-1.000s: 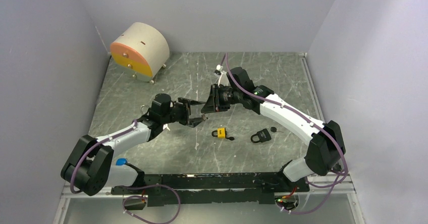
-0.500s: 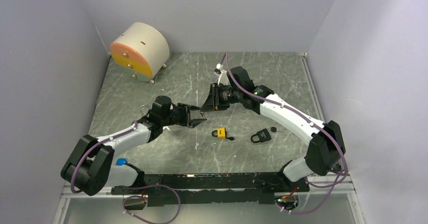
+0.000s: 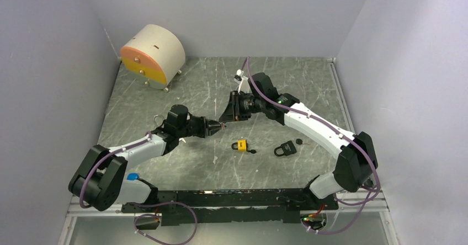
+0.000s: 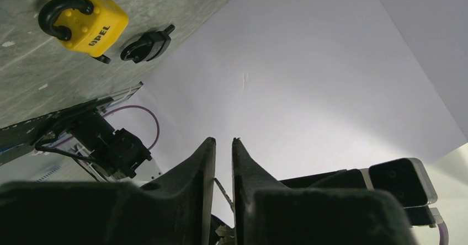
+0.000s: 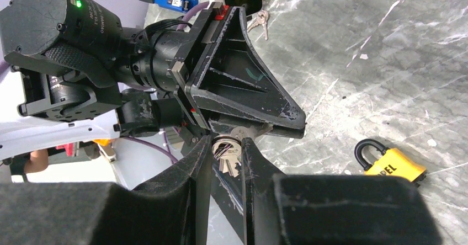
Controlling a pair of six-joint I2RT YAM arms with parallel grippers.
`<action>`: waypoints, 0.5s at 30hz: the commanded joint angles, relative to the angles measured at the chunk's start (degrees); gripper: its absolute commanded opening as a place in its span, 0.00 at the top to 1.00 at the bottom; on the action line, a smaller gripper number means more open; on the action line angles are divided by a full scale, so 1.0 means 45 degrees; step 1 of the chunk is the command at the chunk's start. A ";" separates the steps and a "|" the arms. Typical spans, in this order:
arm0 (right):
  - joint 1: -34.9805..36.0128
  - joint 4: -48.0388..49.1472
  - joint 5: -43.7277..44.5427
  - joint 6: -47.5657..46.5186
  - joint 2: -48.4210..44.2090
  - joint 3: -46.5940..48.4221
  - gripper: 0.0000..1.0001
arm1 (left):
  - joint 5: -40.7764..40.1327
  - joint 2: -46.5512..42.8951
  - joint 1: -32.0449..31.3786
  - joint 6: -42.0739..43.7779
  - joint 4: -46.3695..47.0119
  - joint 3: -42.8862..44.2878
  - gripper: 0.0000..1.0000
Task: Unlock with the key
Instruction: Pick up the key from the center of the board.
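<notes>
My right gripper (image 5: 225,141) clamps a small silver key (image 5: 227,149) at the centre of the overhead view. My left gripper (image 4: 223,141) nearly closes around the key; I cannot tell if it grips. The yellow block padlock (image 3: 240,145) lies just below.

White arms (image 3: 317,124), black joints (image 3: 353,165), purple cables (image 3: 246,68)

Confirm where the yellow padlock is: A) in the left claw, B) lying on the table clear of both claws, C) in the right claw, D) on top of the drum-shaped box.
B: the yellow padlock lies flat on the table, apart from the left claw and the right claw, which meet at the keys.
</notes>
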 commanded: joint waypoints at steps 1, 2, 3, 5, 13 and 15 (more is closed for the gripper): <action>0.0054 0.0533 -0.0019 -0.0286 -0.0317 -0.0062 0.99 | 0.0040 0.0081 -0.0035 -0.1125 0.0559 0.0403 0.83; 0.0046 0.0553 -0.0034 -0.0302 -0.0341 -0.0090 0.99 | 0.0011 0.0056 -0.0043 -0.1139 0.0585 0.0386 0.86; 0.0036 0.0558 -0.0039 -0.0338 -0.0369 -0.0127 0.99 | -0.0015 0.0069 -0.0047 -0.1166 0.0630 0.0354 0.89; 0.0047 0.0578 -0.0089 -0.0411 -0.0457 -0.0235 0.99 | -0.0042 0.0082 -0.0047 -0.1183 0.0743 0.0290 0.94; 0.0039 0.0689 -0.0494 -0.0561 -0.0646 -0.0658 0.96 | -0.0363 -0.0082 -0.0026 -0.0488 0.0725 0.0471 0.97; 0.0046 0.0676 -0.0522 -0.0507 -0.0769 -0.0671 0.88 | -0.0645 -0.0191 -0.0029 0.0048 0.0674 0.0559 0.98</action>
